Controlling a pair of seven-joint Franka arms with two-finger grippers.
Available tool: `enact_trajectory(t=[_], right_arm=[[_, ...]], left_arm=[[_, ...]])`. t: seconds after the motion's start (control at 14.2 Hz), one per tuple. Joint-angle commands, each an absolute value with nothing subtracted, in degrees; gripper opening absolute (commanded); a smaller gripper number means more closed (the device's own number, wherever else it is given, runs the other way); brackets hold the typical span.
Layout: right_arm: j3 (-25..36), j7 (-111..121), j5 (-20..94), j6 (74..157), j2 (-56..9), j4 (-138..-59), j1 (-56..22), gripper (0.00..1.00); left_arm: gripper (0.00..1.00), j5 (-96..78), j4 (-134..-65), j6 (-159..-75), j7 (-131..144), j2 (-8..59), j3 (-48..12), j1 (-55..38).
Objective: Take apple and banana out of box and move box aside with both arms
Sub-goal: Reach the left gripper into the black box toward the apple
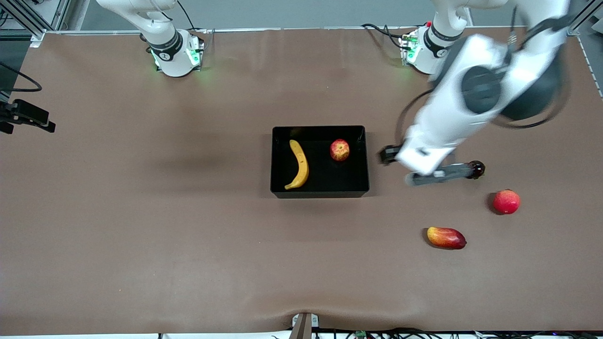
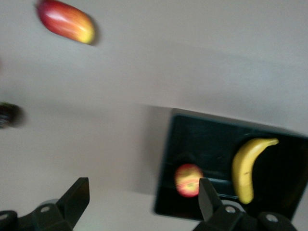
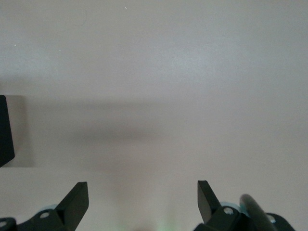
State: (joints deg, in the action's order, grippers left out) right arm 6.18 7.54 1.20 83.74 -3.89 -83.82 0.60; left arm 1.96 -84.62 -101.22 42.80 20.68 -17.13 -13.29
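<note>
- task status: not started; the apple and the banana both lie inside the box, centre of the front frame.
- left end effector: released, empty, over bare surface beside the box.
- right end effector: released, empty, over bare surface; arm waits.
- remaining: remove both fruits, shift box with both arms.

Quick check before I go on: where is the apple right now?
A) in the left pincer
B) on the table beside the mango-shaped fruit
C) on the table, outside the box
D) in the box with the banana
D: the apple lies inside the box, apart from the banana.
</note>
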Motion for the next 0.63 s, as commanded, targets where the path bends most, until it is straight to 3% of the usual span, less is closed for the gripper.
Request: enact_trajectory(t=[0.0,0.56], right_arm=[[5.8,7.74,0.88,83.23,-4.04,-83.32,0.97,1.0],[5.71,7.91,0.62,83.14,-4.04,-83.41,1.05,1.0]], left_arm=[[1.0,3.34,-85.07,-105.28,49.21,23.9,-16.96,-16.42],[1.0,6.15,-100.44,-118.98,66.68,23.91,-17.14,-21.35]])
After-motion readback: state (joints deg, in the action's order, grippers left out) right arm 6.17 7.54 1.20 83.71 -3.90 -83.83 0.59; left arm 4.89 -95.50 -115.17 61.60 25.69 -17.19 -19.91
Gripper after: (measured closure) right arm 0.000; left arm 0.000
